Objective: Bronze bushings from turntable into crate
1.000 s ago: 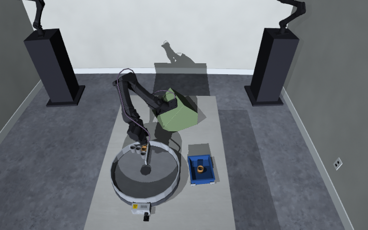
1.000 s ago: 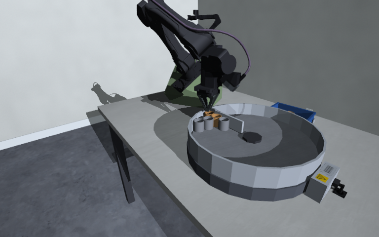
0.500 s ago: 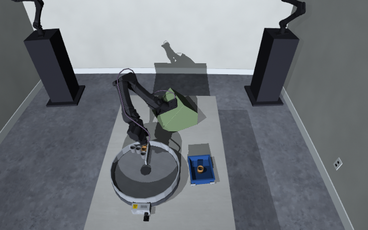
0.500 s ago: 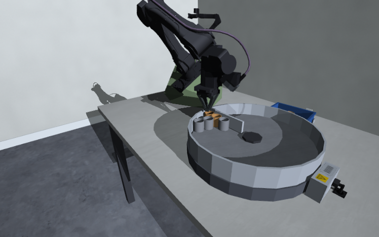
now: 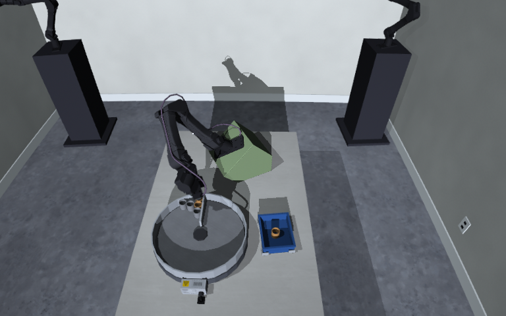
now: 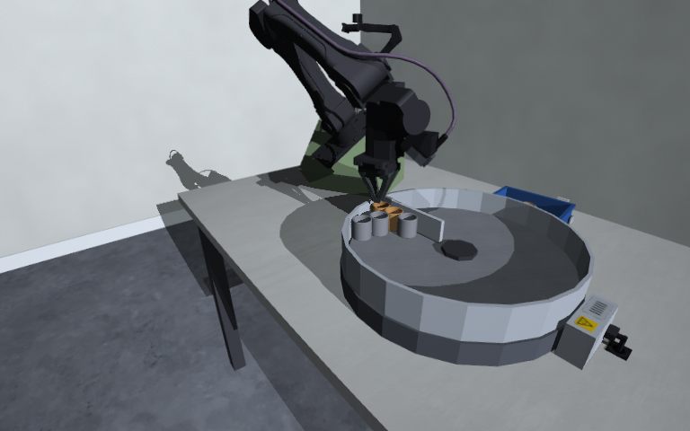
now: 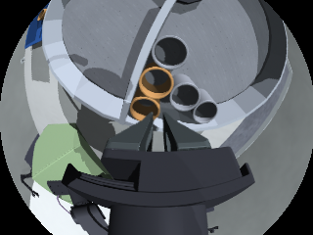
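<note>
Two bronze bushings stand together on the turntable (image 5: pixel 223 270) (image 6: pixel 478 322) (image 7: pixel 81 96), by the divider near its rim. The outer one (image 6: pixel 376 208) (image 7: pixel 142 118) is right beside my fingertips; the inner one (image 5: pixel 197 206) (image 6: pixel 393 224) (image 7: pixel 156 97) touches or nearly touches it. Three steel bushings (image 5: pixel 196 215) (image 6: pixel 407 230) (image 7: pixel 169 67) stand close around them. Another bronze bushing (image 5: pixel 275 236) lies in the blue crate (image 5: pixel 277 250) (image 6: pixel 508 197) (image 7: pixel 33 35). My gripper (image 6: pixel 377 200) (image 7: pixel 157 117) is nearly closed, a narrow gap between its tips, with nothing visible between them. Its tips are hidden in the top view.
A thin upright divider (image 5: pixel 202 214) (image 6: pixel 424 222) (image 7: pixel 147 49) runs from the rim toward the dark hub (image 5: pixel 200 233) (image 6: pixel 458 249). A green block (image 5: pixel 248 164) (image 7: pixel 56 152) stands behind the turntable. A control box (image 5: pixel 193 286) (image 6: pixel 585 332) sits at the turntable's front.
</note>
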